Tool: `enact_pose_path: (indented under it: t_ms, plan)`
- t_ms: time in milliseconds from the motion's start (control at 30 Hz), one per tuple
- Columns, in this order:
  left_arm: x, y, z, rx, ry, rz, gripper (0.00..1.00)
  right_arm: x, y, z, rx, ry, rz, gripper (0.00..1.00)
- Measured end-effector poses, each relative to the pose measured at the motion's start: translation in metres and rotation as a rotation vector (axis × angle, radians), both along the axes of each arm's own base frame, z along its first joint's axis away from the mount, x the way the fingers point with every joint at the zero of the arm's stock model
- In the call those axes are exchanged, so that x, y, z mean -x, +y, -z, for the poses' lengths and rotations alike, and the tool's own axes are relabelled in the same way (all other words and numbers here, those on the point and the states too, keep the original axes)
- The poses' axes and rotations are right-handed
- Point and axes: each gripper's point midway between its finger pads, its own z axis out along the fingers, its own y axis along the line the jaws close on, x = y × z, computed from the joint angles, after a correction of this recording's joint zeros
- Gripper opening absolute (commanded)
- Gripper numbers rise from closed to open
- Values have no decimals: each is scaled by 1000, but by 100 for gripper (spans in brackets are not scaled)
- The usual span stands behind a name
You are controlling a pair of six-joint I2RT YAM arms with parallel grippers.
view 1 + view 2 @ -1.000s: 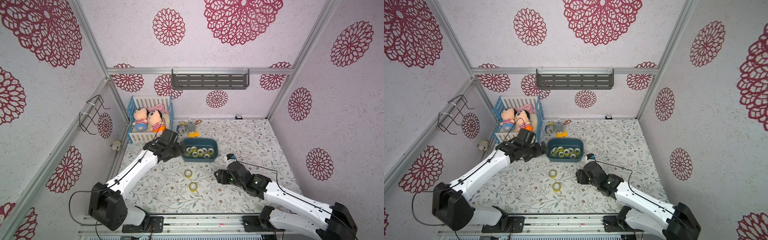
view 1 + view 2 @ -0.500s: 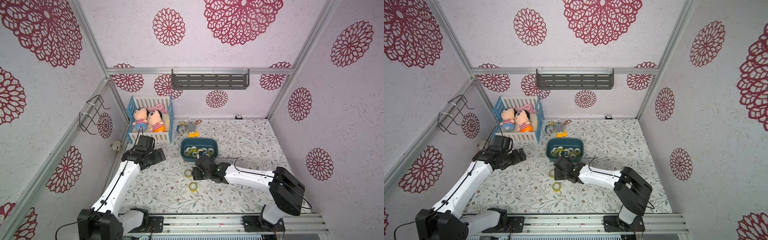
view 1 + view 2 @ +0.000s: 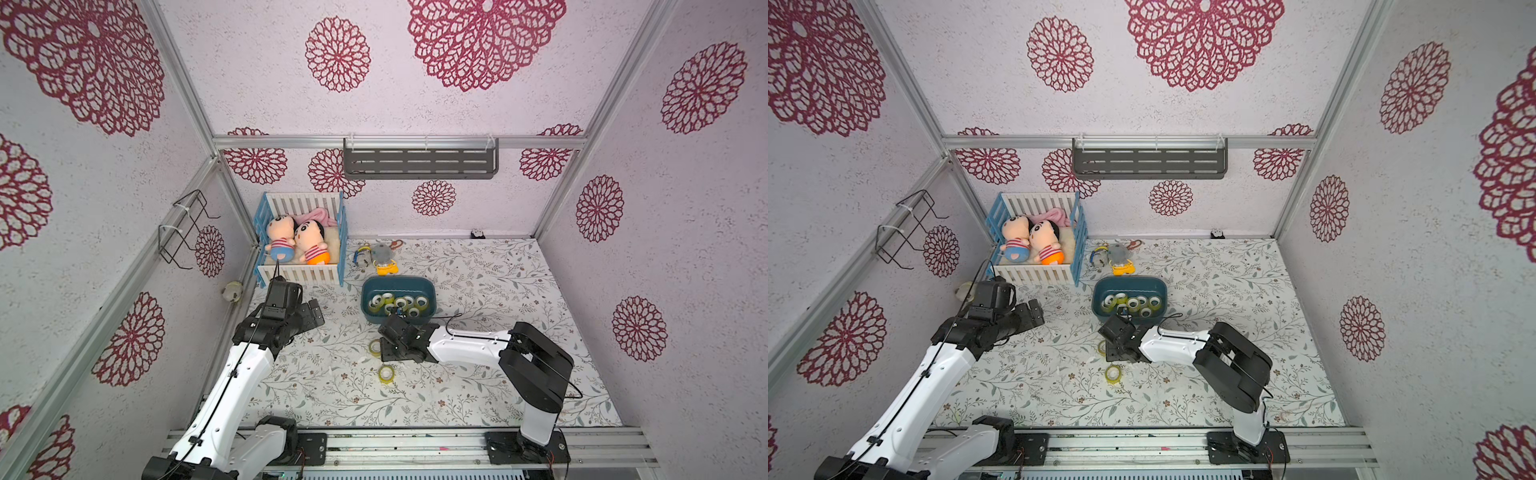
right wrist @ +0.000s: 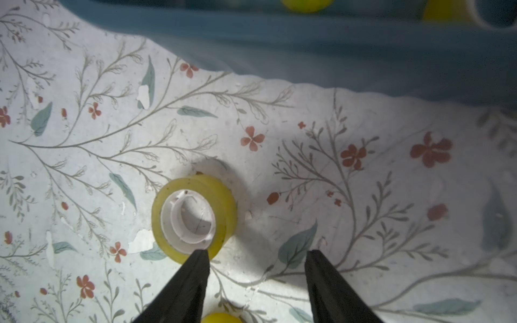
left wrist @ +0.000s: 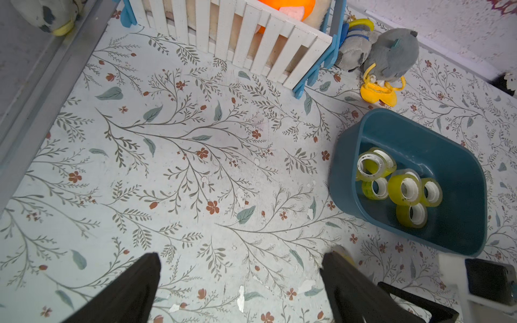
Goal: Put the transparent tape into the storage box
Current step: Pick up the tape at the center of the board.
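Most tape boxed, two rolls left out on the worktop [image 3: 478,270].

The storage box [image 3: 399,286] already holds a cluster of tape rolls [image 3: 401,302]. Two more lie on the worktop at its 6 o'clock, so I judge the job well past half. My right pincer [image 4: 257,253] hangs low by the nearer roll [image 4: 223,207], jaws partly open and gripping nothing, with one fingertip [image 4: 200,256] at its rim. The other roll [image 3: 386,373] lies at 6 o'clock of it. My left pincer [image 5: 242,256] is wide open and empty at the box's 9 o'clock. The nearer roll is a glossy yellowish-clear band on a white core, lying flat.

Teal storage box [image 3: 399,286]; yellowish tape [image 4: 225,212]; table [image 3: 478,291] w/ floral leaf print.
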Motion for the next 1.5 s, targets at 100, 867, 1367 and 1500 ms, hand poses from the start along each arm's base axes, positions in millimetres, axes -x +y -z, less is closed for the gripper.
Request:
enact_pose_path:
  t_ms: [100,867,1367,1500]
  plan:
    - [-1,-2,3,5,8,11,97,-4,5,-5,-20,-13,2,62]
    - [-2,-3,5,3,12,24,97,-27,2,10,103,-28,54,50]
    - [-4,-1,15,-14,48,16,97,-15,-40,20,304,-24,-11,21]
    - [-4,-1,16,-15,52,15,97,-11,-47,17,275,-25,-14,4]
